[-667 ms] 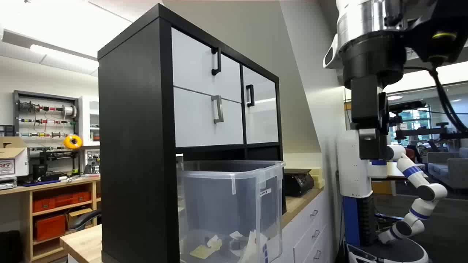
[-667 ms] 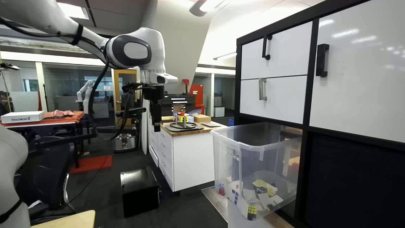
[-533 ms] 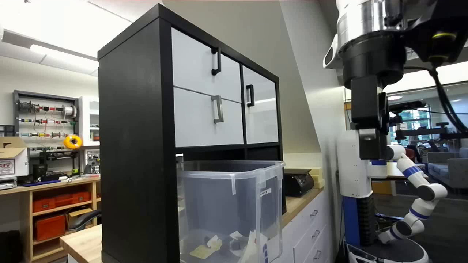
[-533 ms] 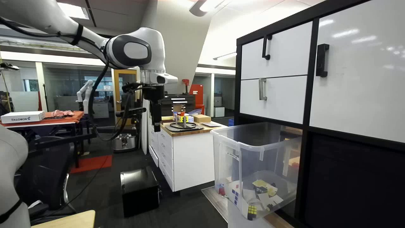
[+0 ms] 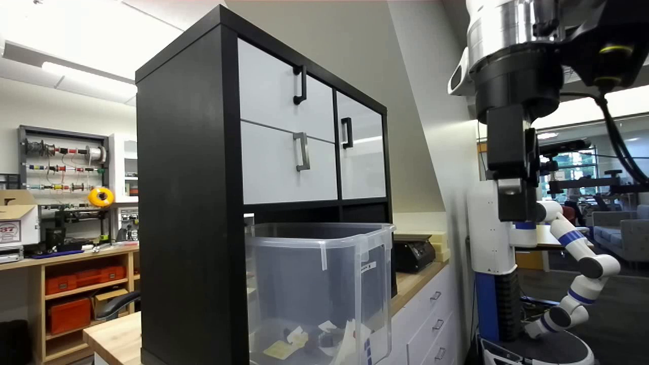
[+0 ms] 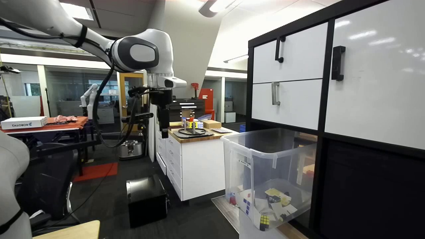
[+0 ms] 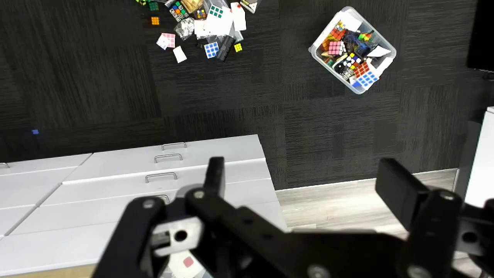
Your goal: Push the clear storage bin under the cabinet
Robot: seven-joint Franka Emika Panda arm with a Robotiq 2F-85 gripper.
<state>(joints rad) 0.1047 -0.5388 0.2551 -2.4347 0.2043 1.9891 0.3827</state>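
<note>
The clear storage bin is a large translucent tub with pale papers and a few cubes inside. It also shows in an exterior view. It stands at the open bay below the white drawers of the black-framed cabinet, which shows too in an exterior view. The bin's near part juts out in front of the frame. How deep it reaches in I cannot tell. My gripper, also in an exterior view, hangs pointing down, well apart from the bin. In the wrist view the gripper is wide open and holds nothing.
A white drawer unit with wooden top stands near the bin. A black box stands on the carpet. The wrist view shows a clear tub of cubes, perhaps a different one, and loose cubes and cards on carpet.
</note>
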